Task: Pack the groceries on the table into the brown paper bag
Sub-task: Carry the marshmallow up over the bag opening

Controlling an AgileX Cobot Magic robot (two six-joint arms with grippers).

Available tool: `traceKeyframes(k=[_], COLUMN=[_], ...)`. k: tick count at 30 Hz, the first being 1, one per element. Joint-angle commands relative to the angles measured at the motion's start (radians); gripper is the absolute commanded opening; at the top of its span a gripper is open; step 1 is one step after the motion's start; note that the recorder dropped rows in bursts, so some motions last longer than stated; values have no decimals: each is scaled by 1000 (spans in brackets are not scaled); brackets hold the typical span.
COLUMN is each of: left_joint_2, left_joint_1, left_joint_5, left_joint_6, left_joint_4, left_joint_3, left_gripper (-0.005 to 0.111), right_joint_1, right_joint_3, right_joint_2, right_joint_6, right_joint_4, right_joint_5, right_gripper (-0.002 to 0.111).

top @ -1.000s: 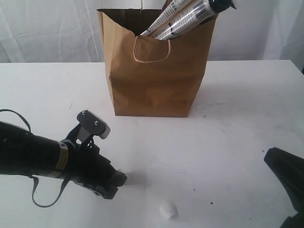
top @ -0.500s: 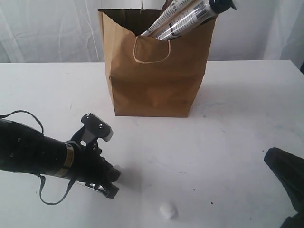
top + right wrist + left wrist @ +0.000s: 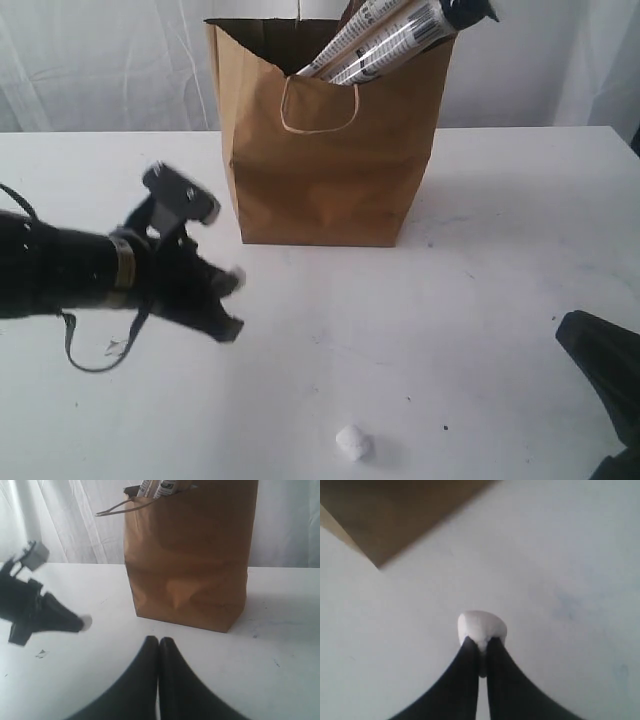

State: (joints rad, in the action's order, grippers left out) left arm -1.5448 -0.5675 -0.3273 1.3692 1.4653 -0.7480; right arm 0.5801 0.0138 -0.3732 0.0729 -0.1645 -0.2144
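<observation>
My left gripper [image 3: 230, 300] [image 3: 481, 641] is shut on a white marshmallow [image 3: 481, 626] [image 3: 236, 275] and hangs above the table [image 3: 480, 300], left of the brown paper bag [image 3: 325, 150]. The right wrist view also catches that marshmallow [image 3: 86, 622] at the left arm's tip. A second white marshmallow [image 3: 352, 442] lies on the table near the front edge. Long noodle packs [image 3: 400, 35] stick out of the upright bag's top. My right gripper [image 3: 159, 641] is shut with nothing in it, low at the front right, facing the bag [image 3: 192, 555].
White curtain [image 3: 100, 60] hangs behind the table. The right arm's dark body [image 3: 605, 385] sits at the front right corner. A loose cable [image 3: 95, 350] loops under the left arm.
The left gripper closed on a marshmallow lying on the table, then lifted it up and back toward the bag. The right arm has stayed still.
</observation>
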Motion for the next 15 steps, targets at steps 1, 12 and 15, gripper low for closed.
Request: traceKeyframes(k=[1, 12, 15], left_joint_2=[133, 187, 157], left_joint_1=[24, 211, 218], left_joint_5=[44, -110, -112], left_joint_6=[5, 50, 54], left_joint_4=[15, 15, 15], left_joint_3=[-87, -329, -406], left_gripper=[0, 0, 0], right_joint_1=[-5, -5, -5], right_joint_3=[-6, -6, -6], right_joint_2=[7, 7, 7], right_joint_6=[2, 2, 2], right_joint_4=[0, 0, 0], right_joint_5=[-4, -4, -4], right_gripper=[0, 0, 0])
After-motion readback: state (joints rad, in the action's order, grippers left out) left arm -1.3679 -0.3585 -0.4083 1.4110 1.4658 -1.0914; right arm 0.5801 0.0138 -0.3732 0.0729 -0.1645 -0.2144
